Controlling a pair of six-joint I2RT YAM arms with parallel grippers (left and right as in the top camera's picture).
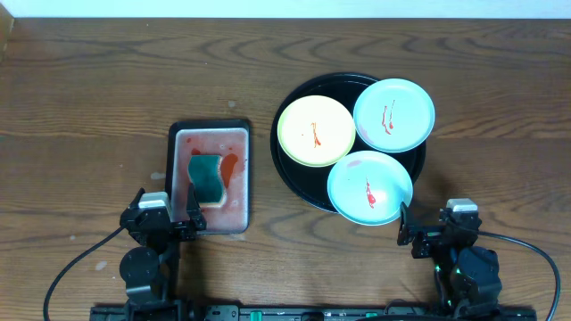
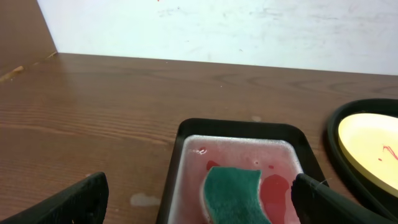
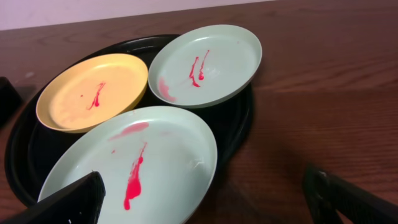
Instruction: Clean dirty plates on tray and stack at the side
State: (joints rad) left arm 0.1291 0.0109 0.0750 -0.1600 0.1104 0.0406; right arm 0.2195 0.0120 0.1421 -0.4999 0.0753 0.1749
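Note:
The round black tray (image 1: pixel 294 178) sits right of centre and holds three plates, each smeared with red sauce. The pale yellow plate (image 1: pixel 316 131) is at its left, one mint plate (image 1: pixel 393 114) at its far right, the other mint plate (image 1: pixel 369 186) at its near edge. They also show in the right wrist view: yellow plate (image 3: pixel 93 90), far mint plate (image 3: pixel 208 62), near mint plate (image 3: pixel 134 165), tray (image 3: pixel 25 143). My right gripper (image 3: pixel 205 208) is open and empty just right of the near mint plate. My left gripper (image 2: pixel 199 205) is open and empty over the near end of the small tray.
A small rectangular black-rimmed tray (image 1: pixel 209 176) with pinkish liquid holds a green sponge (image 1: pixel 206 177), left of the round tray. It shows in the left wrist view (image 2: pixel 186 134) with the sponge (image 2: pixel 235 194). A white wall stands at the table's far edge.

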